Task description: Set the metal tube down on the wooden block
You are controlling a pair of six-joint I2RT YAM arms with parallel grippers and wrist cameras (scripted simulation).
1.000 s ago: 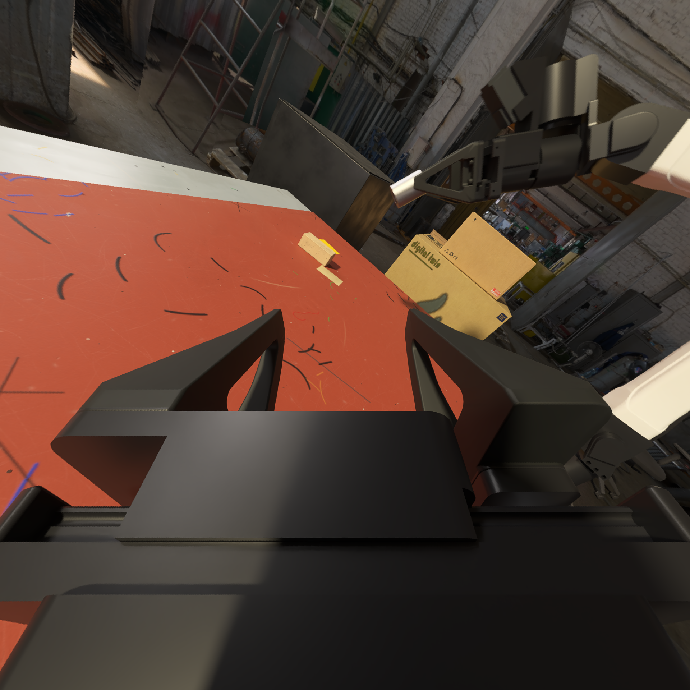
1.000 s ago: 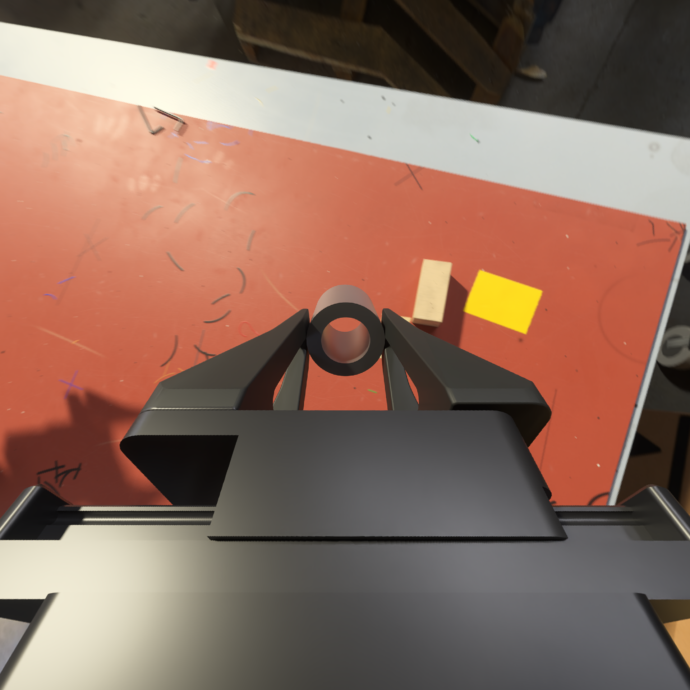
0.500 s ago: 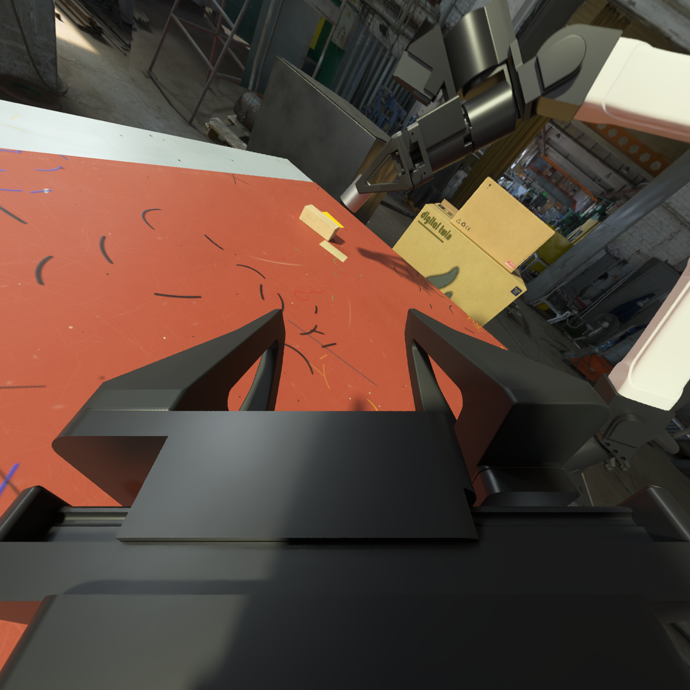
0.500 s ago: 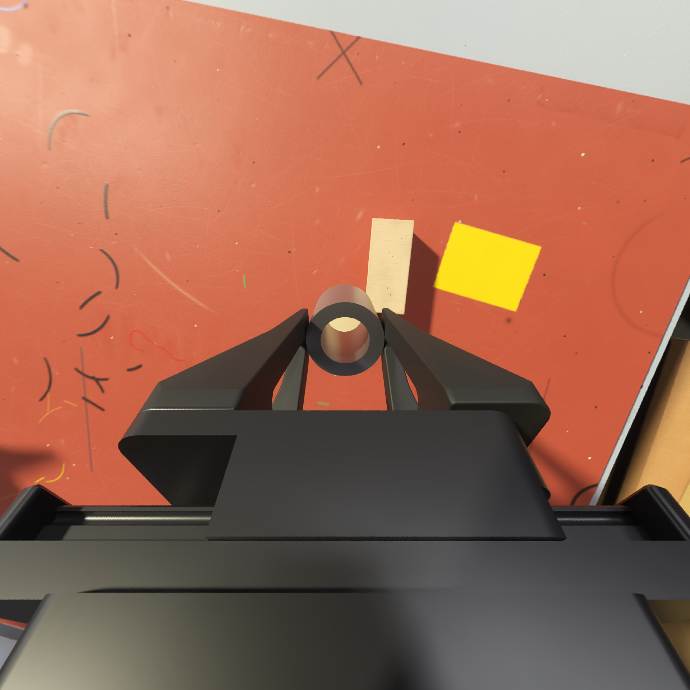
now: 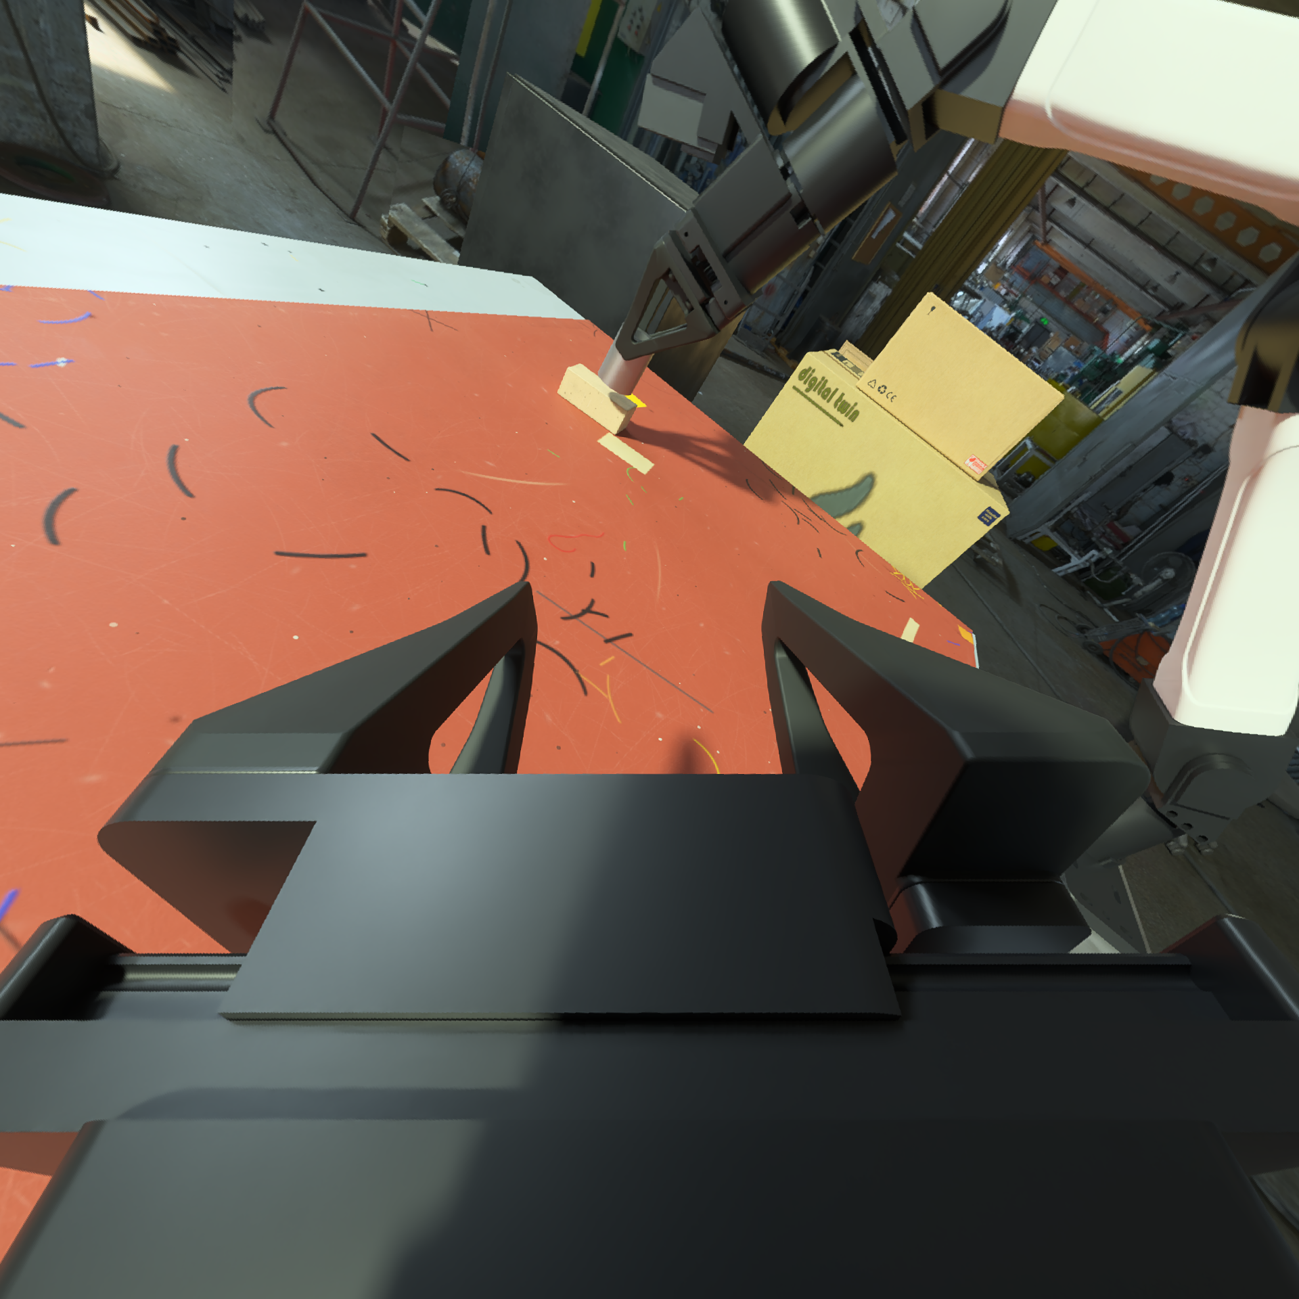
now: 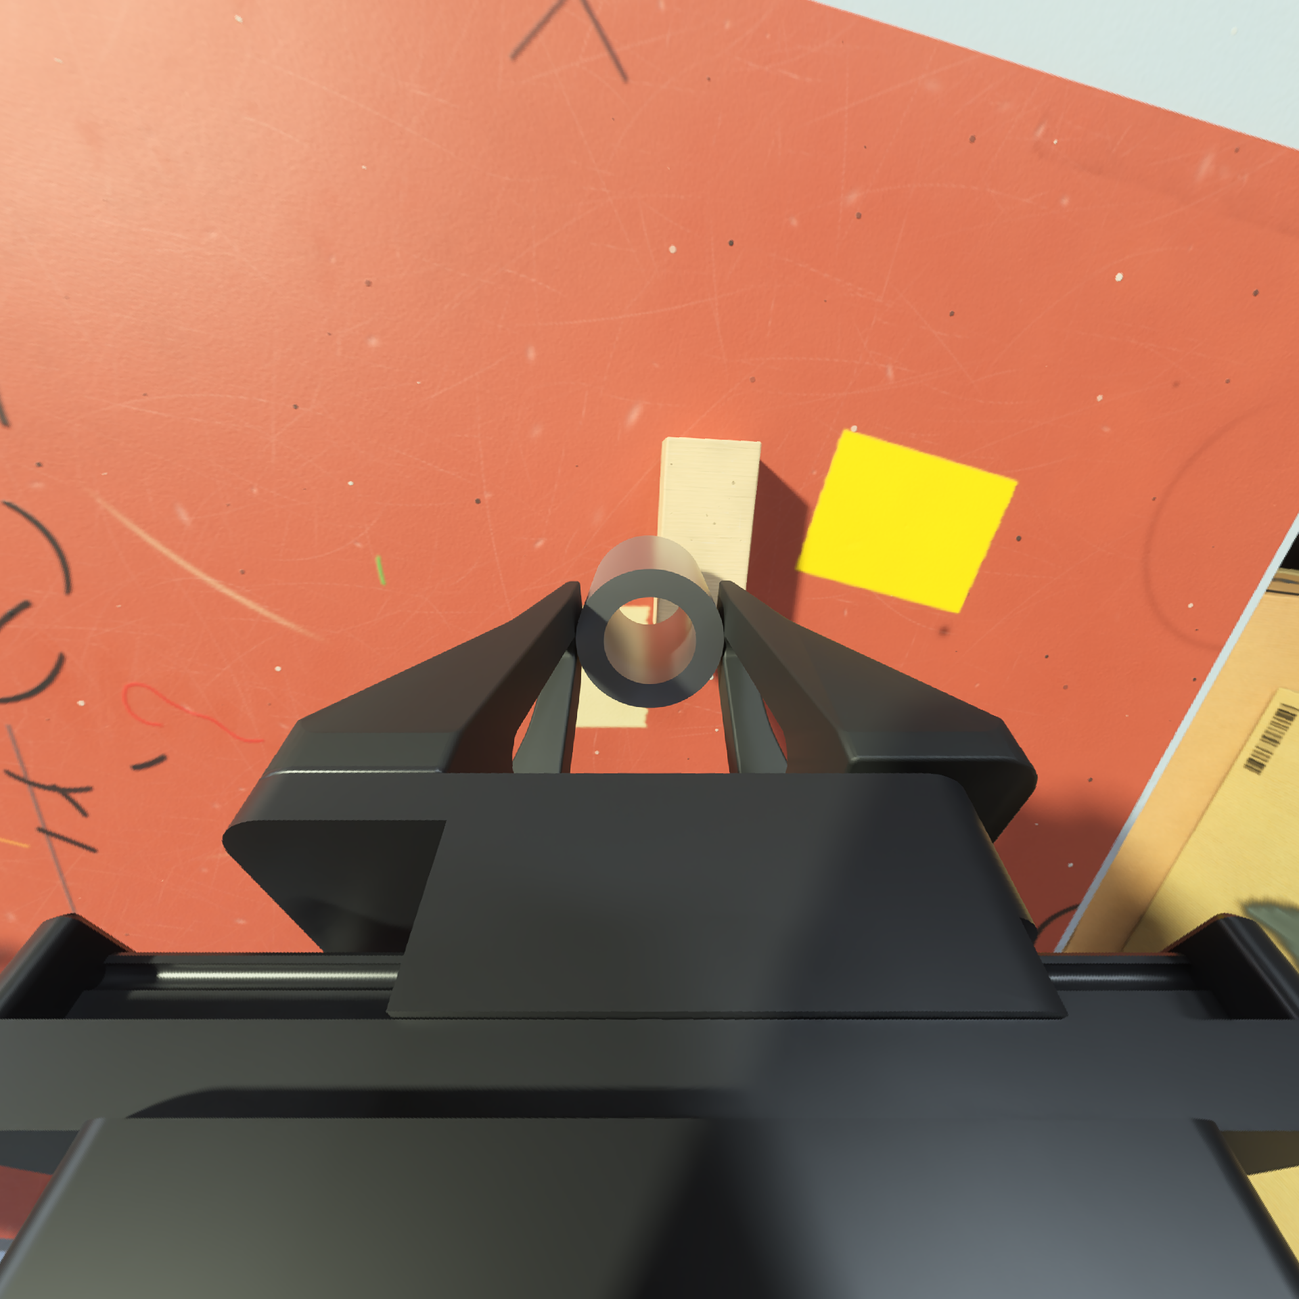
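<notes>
My right gripper (image 6: 650,597) is shut on a short grey metal tube (image 6: 650,636), held end-on just above the near end of a pale wooden block (image 6: 708,506) on the red mat. In the left wrist view the right gripper (image 5: 636,351) points steeply down, and the tube (image 5: 618,371) hangs close over the block (image 5: 594,406); I cannot tell if they touch. My left gripper (image 5: 650,597) is open and empty, low over the mat, well short of the block.
A yellow square patch (image 6: 907,520) lies on the mat right of the block, and a pale flat strip (image 5: 625,451) just in front of it. The table's right edge (image 6: 1167,731) is close, with cardboard boxes (image 5: 907,450) beyond it.
My right gripper has come down and forward with the tube, from high off the table edge to just over the block. The left gripper has stayed open and shifted slightly.
</notes>
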